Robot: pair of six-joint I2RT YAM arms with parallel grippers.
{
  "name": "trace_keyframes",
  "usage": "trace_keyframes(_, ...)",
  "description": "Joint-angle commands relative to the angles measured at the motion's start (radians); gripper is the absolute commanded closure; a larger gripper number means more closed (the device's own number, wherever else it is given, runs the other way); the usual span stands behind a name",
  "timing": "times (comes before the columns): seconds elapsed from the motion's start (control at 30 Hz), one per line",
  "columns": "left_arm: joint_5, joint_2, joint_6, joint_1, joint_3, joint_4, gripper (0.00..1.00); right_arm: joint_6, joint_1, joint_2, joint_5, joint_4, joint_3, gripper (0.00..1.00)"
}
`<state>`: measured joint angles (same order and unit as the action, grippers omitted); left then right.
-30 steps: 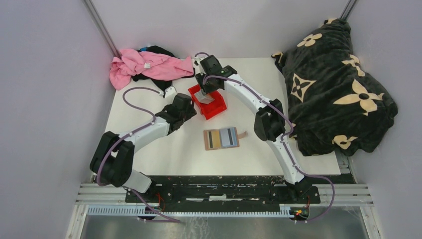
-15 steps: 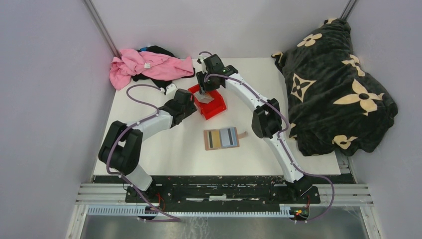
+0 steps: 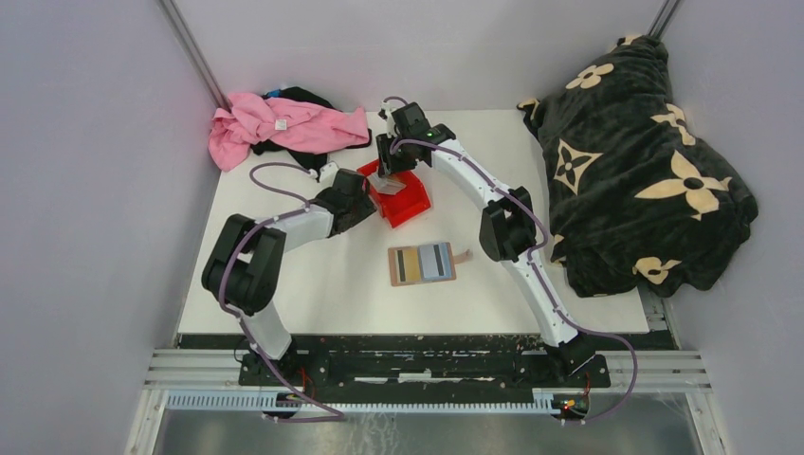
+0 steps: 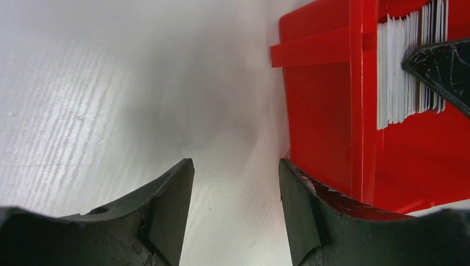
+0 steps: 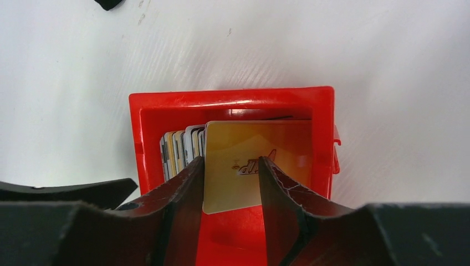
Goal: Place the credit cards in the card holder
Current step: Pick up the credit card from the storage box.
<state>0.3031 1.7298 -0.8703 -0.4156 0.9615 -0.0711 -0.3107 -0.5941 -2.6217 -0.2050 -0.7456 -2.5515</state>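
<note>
Gold card (image 5: 280, 148) leans between the parted jaws of my right gripper (image 5: 231, 164), not pinched. I'd close on its upper edge and lift straight. My left gripper (image 4: 235, 206), open, sits beside the red bin (image 3: 414, 210) toward the far edge; the wallet (image 3: 392, 267) lies open nearer the near edge.

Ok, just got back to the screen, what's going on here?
The right gripper is down in the red bin, jaws apart in front of a gold card that leans out from the stack of cards. No grip on it shows. The left gripper is open, low beside the bin's outer wall, holding nothing. The card holder lies open nearer the arm bases, with two cards on its inner face.
</note>
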Motion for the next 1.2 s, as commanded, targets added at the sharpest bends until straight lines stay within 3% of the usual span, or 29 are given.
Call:
trace_keyframes(0.0,-0.041,0.031,-0.027,0.004,0.062,0.054,0.35,-0.002,0.0,-0.023,-0.014,-0.015,0.015,0.55)
trace_keyframes(0.53,-0.066,0.06,-0.045,0.003,0.089,0.05,0.37,-0.022,-0.011,0.05,-0.058,-0.021,0.058,0.63)
trace_keyframes(1.17,-0.08,0.102,-0.033,0.002,0.123,0.03,0.39,-0.033,-0.032,0.119,-0.089,-0.034,0.079,0.62)
